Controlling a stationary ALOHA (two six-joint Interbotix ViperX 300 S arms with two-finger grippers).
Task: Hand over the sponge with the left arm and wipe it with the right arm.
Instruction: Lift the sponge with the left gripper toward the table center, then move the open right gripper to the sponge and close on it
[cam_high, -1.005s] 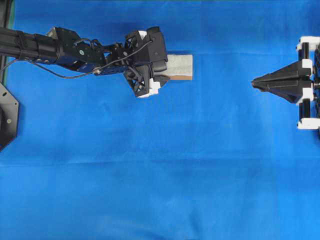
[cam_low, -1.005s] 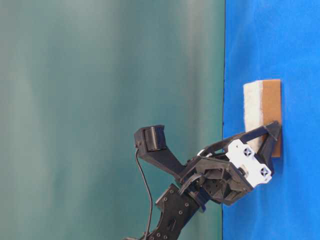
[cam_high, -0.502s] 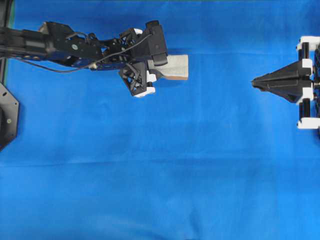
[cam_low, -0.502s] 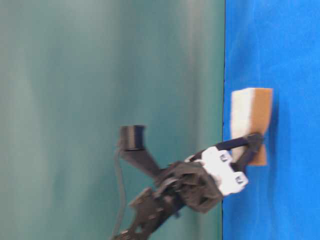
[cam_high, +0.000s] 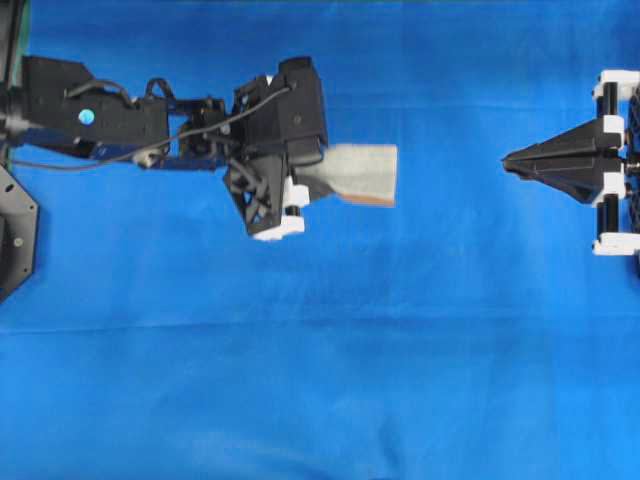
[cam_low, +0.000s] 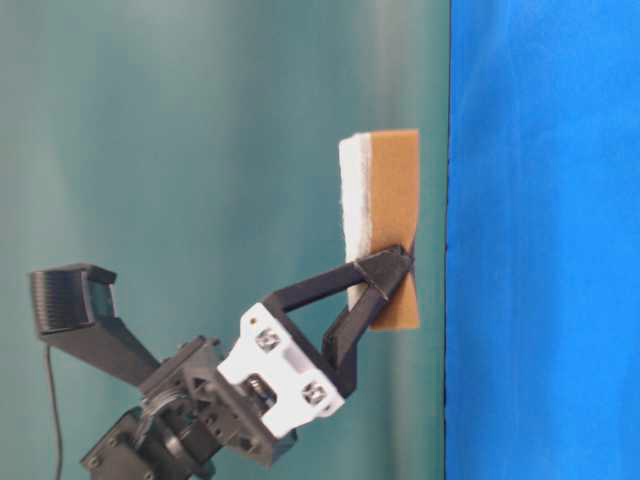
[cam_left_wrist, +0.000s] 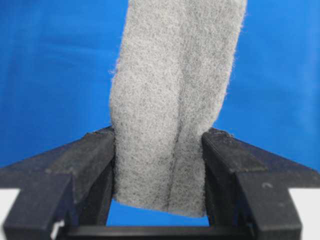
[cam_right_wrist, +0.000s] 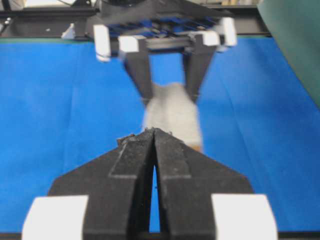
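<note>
The sponge (cam_high: 362, 172) hangs above the blue cloth, its grey-white face up and its orange-brown layer (cam_low: 395, 220) turned toward the cloth. My left gripper (cam_high: 318, 180) is shut on the sponge's left end; the fingers (cam_left_wrist: 95, 150) press into both of its sides. In the left wrist view the sponge (cam_left_wrist: 172, 95) fills the gap between them, and the table-level view shows the left gripper (cam_low: 392, 268) clamping it clear of the cloth. My right gripper (cam_high: 508, 162) rests at the right edge, shut and empty, its tip pointing at the sponge (cam_right_wrist: 172, 117). In its own view the right gripper (cam_right_wrist: 154, 131) shows tips together.
A blue cloth (cam_high: 330, 340) covers the whole table. The black base plate (cam_high: 12, 235) of the left arm sits at the left edge. A teal-green backdrop (cam_low: 200, 150) stands behind the table. A wide stretch of cloth separates the sponge from the right gripper.
The left gripper closed on the sponge and lifted it off the cloth, carrying it toward the front. The right gripper has not moved.
</note>
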